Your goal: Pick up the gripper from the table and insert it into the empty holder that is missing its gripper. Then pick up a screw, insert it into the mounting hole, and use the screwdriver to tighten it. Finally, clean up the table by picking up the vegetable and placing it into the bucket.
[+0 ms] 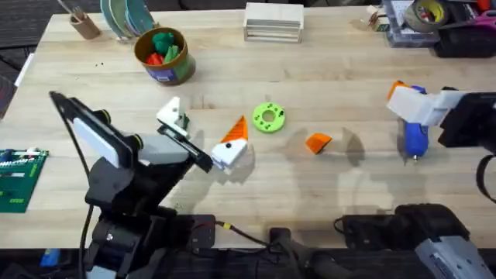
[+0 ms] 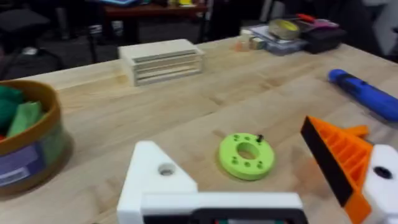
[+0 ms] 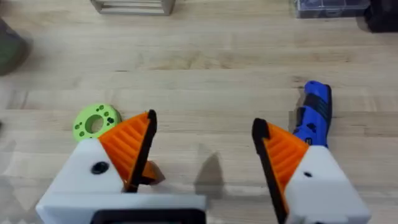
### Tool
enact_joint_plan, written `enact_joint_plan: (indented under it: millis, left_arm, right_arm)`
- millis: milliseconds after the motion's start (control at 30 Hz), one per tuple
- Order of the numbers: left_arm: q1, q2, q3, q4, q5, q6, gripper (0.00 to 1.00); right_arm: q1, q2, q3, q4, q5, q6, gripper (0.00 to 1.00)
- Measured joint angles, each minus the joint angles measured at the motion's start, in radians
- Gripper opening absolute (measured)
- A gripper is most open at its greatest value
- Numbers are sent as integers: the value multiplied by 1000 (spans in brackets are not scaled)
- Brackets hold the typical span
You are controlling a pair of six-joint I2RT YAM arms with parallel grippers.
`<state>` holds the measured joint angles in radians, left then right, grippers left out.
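The right pincer [image 3: 205, 155] hangs released above the bench [image 1: 325, 93], the screwdriver [image 3: 314, 112] lying just beyond it. The left pincer [image 2: 261, 186] is spread too — one holder [image 2: 155, 177] bare. The gripper [image 1: 318, 142] lies between the arms; the vegetable [image 1: 165, 40] sits in the bucket [image 1: 172, 68].

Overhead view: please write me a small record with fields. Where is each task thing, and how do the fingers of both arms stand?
orange fingertip: loose on the table, apart from the green disc
left gripper: fingers open; one carries an orange pad, the other is a bare white holder
right gripper: fingers open, both with orange pads
screwdriver: lying on the table, by the right gripper
bucket: far left, holds green and red toy pieces
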<state>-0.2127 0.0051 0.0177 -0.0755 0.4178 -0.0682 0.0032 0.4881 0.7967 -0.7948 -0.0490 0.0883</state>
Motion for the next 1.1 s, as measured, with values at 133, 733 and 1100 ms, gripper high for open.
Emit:
enact_joint_plan:
  millis: [133,733,1100]
  left_arm:
    - [0,0,0,1,121,0,993]
    - [0,0,0,-23,509,9,993]
    - [0,0,0,-26,525,9,993]
  right_arm:
    - [0,0,0,0,0,0,992]
    - [0,0,0,9,-1,1,992]
    - [8,42,26,-126,-94,-32,992]
